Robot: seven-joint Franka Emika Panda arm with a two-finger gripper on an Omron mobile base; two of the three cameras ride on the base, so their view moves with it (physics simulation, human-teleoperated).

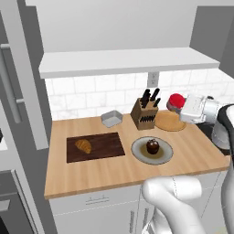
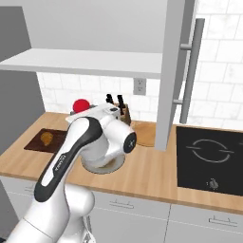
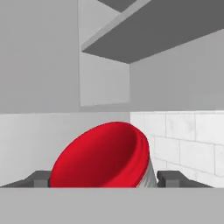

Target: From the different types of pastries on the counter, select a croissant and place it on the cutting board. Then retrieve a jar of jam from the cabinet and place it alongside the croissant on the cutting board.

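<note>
Your gripper (image 1: 175, 104) has the jar of jam (image 1: 176, 101) clamped, held in the air.
Left base view: well to the left of the fingers, the croissant (image 1: 83, 146) lies on the cutting board (image 1: 95, 146). Right base view: the jar (image 2: 81, 105) shows past the arm. Hand view: both fingertips (image 3: 40, 179) flank the jar (image 3: 101, 156), pressing its sides.

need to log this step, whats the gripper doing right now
Gripper: shut on the small squat red jar of jam, carried in the air above the light tan wood-grain counter.
</note>
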